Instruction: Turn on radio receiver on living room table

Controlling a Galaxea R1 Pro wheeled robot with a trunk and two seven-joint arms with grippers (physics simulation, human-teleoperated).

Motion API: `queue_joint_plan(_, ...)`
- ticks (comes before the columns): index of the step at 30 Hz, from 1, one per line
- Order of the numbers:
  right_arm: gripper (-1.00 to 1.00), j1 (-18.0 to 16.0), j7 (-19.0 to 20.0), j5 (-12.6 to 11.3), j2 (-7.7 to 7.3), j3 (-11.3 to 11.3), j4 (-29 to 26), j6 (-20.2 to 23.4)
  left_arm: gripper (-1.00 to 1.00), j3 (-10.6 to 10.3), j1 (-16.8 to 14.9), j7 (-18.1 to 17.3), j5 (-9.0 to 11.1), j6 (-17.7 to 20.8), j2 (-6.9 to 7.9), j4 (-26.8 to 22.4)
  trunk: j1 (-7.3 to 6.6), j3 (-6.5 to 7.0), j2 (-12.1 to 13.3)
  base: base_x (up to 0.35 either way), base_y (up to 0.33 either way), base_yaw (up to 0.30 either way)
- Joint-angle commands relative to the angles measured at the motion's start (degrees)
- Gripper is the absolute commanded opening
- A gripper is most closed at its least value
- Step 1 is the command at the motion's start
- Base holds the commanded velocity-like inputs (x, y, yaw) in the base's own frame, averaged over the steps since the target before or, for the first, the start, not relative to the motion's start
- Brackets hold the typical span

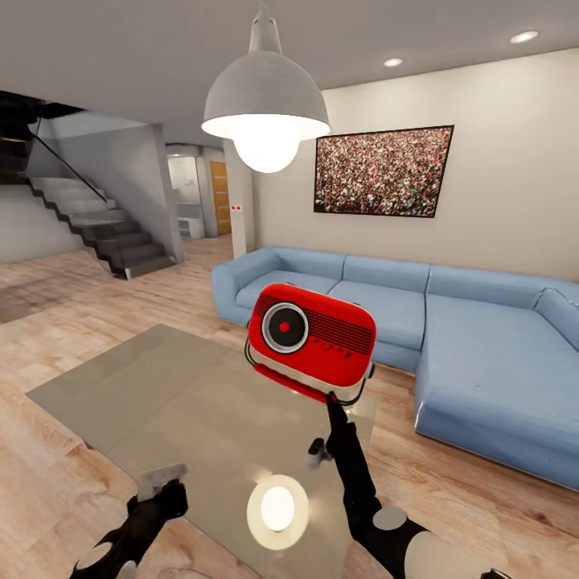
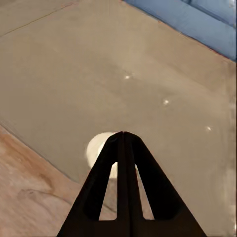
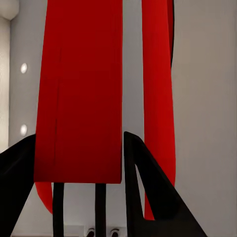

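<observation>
Gripping radio receiver handle — right hand beneath, raised above table.

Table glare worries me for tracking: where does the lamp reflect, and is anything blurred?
Head view: pendant lamp mirrors as a bright oval on the table, no blur. Left wrist view: same glow behind the shut left pincer. Right wrist view: radio receiver looms close, edges soft.

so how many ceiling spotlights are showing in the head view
2. One spotlight sits near the top right corner, the other lies left of it, right of the pendant lamp. More may be hidden behind the lamp.
</observation>
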Motion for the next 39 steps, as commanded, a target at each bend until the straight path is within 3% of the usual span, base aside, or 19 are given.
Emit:
queue_joint_plan(1,-1.0,0.0,0.0,0.1,-0.01,-0.1,0.0,-0.1,-1.0,-3.0,-1.2,-0.7,-0.1,1.6,-0.61,-0.8,0.0,0.0,0.0,0.0,0.0,0.0)
queue_joint_plan(3,-1.0,0.0,0.0,0.2,-0.01,-0.1,0.0,-0.1,-1.0,-6.0,-3.4,-1.0,-0.1,4.0,-2.09,-1.1,0.0,0.0,0.0,0.0,0.0,0.0)
queue_joint_plan(5,-1.0,0.0,0.0,0.2,-0.01,-0.1,0.1,-0.1,-1.0,-6.7,-6.0,-0.9,-0.3,7.4,-3.2,-1.1,0.0,0.0,0.0,0.0,0.0,0.0)
queue_joint_plan(9,-1.0,0.0,0.0,0.2,-0.09,-0.1,0.1,-0.1,-1.0,-7.1,-10.8,-1.0,-0.4,11.4,-5.12,-0.6,0.0,0.0,0.0,0.0,0.0,0.0)
queue_joint_plan(12,-1.0,0.0,0.5,0.2,-0.36,-0.1,0.9,-0.1,-1.0,-7.4,-14.0,-1.2,-0.3,12.2,-8.78,-1.0,0.0,0.0,0.0,0.0,0.0,0.0)
queue_joint_plan(15,-1.0,0.0,0.9,0.2,-0.66,-0.1,1.7,0.1,-1.0,-7.5,-16.1,-1.6,-0.2,14.9,-11.03,-1.1,0.0,0.0,0.0,0.0,0.0,0.0)
queue_joint_plan(22,-1.0,0.0,1.0,0.2,-0.8,-0.1,2.0,3.9,-1.0,-7.5,-18.0,-8.7,-0.1,16.7,-11.97,-1.1,0.0,0.0,0.0,0.0,0.0,0.0)
queue_joint_plan(27,-1.0,0.0,1.1,0.2,-0.81,-0.1,2.3,4.3,-1.0,-7.5,-18.8,-9.8,0.0,16.7,-12.29,-1.1,0.0,0.0,0.0,0.0,0.0,0.0)
queue_joint_plan(29,-1.0,0.0,1.1,0.2,-0.81,-0.1,2.7,4.3,-1.0,-7.5,-19.5,-11.9,0.1,16.7,-12.29,-1.1,0.0,0.0,0.0,0.0,0.0,0.0)
queue_joint_plan(32,-1.0,0.0,1.1,0.2,-0.81,-0.1,3.0,4.3,-1.0,-7.5,-22.6,-14.8,0.0,16.7,-12.29,-1.1,0.0,0.0,0.0,0.0,0.0,0.0)
queue_joint_plan(39,-1.0,0.0,1.1,0.2,-0.81,-0.1,3.0,4.3,-1.0,-7.5,-28.3,-15.5,0.1,18.0,-12.29,-1.1,0.0,0.0,0.0,0.0,0.0,0.0)
